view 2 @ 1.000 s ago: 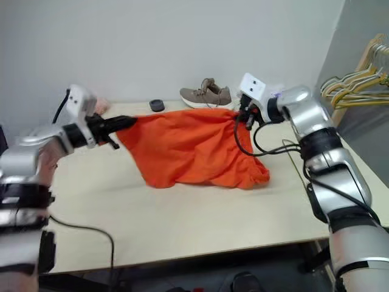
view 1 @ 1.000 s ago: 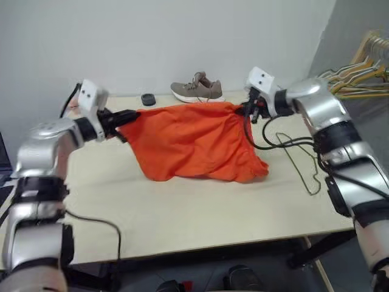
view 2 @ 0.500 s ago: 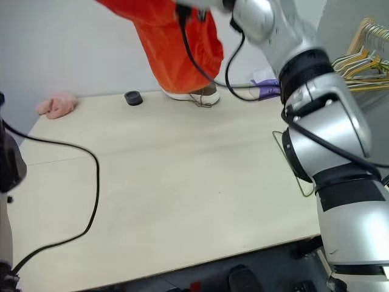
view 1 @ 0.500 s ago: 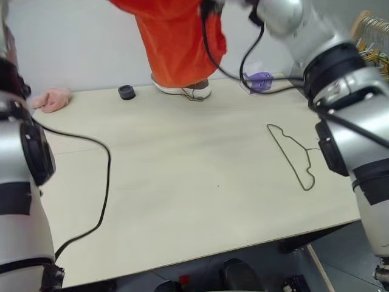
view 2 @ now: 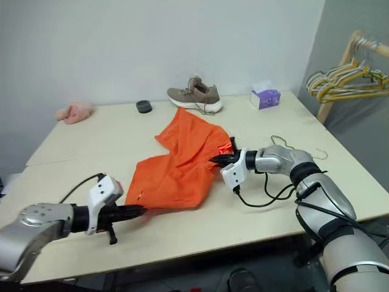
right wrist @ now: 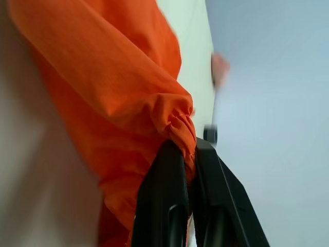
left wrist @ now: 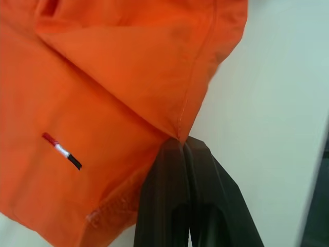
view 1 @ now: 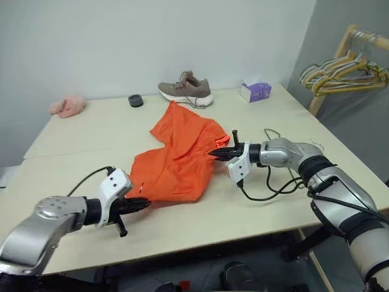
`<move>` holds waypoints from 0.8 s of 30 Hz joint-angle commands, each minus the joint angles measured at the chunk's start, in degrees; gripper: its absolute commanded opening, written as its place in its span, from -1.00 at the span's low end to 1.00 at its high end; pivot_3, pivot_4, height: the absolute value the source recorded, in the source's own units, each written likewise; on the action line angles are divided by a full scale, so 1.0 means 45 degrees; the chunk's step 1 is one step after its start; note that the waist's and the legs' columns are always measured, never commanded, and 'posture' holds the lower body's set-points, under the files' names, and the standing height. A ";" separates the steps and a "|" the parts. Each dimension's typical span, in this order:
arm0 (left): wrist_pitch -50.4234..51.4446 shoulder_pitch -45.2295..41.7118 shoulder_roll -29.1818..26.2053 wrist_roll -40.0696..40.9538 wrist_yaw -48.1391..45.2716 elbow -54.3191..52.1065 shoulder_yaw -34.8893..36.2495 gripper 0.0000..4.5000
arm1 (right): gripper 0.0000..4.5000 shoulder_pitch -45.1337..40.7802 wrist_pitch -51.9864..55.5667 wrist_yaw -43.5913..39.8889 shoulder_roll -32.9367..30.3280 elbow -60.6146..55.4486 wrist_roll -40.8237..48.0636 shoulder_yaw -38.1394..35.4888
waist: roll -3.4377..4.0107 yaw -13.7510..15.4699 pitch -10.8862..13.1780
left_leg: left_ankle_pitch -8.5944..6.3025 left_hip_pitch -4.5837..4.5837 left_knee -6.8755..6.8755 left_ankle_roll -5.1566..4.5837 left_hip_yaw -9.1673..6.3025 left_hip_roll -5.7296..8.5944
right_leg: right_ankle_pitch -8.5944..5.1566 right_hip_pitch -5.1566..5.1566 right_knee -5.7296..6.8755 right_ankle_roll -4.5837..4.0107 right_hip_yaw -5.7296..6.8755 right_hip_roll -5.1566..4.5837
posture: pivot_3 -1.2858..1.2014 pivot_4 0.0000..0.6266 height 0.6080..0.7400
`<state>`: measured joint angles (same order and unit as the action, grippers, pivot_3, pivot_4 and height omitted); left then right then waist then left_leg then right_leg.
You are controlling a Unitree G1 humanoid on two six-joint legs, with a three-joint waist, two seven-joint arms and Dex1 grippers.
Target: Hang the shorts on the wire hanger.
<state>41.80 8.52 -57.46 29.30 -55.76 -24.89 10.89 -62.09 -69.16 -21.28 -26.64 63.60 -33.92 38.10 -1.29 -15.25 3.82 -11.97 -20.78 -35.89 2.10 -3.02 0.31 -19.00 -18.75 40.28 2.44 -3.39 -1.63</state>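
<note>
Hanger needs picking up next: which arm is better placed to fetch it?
Right. The hanger lies beside the right forearm; the left gripper is across the shorts, at the table's near edge. Both are shut on the shorts, so the right gripper must release first.

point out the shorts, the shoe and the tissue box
shorts [view 1: 176, 164], left eye view, middle of the orange fabric lying on the table
shoe [view 1: 185, 88], left eye view, its grey-brown upper, near the laces
tissue box [view 2: 265, 98], right eye view, its purple front side
</note>
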 commanded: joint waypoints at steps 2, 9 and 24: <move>0.0004 0.0942 -0.0826 0.0673 -0.1584 -0.0576 0.0653 -1.00 | -0.98 0.1406 0.0355 -0.4918 -0.1303 -0.1343 0.3050 0.0072 | -0.0002 0.0426 0.0013 | -0.0026 0.0136 0.0027 0.0037 -0.0036 -0.0018 | -0.0071 0.0161 -0.0126 -0.0113 0.0076 -0.0012 | -0.09 -1.00 1.00; -0.0792 0.1127 -0.1233 0.0536 -0.2855 -0.0380 0.0153 -1.00 | -0.98 0.3779 0.4704 -0.9137 -0.3324 -0.5903 0.6623 -0.1193 | 0.0020 0.0702 0.0005 | -0.0037 0.0000 -0.0009 0.0044 -0.0109 -0.0011 | 0.0010 0.0136 -0.0188 -0.0030 0.0165 -0.0093 | -0.11 -1.00 1.00; -0.1603 0.1888 -0.1190 0.0297 -0.3802 -0.0808 -0.0603 -1.00 | -0.98 0.6594 0.9034 -1.0967 -0.4721 -1.1407 0.7180 -0.2334 | 0.0039 0.0838 0.0013 | -0.0075 -0.0013 0.0009 0.0093 -0.0136 -0.0026 | -0.0041 0.0103 -0.0219 -0.0057 0.0197 -0.0087 | -0.14 -1.00 1.00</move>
<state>35.65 16.96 -62.19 31.16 -72.65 -26.85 8.12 -32.12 -29.19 -69.97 -47.60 13.55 -0.99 29.28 -1.11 -11.48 3.87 -12.31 -20.84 -35.85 2.51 -3.64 0.19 -19.19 -18.28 39.25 2.18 -2.49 -2.02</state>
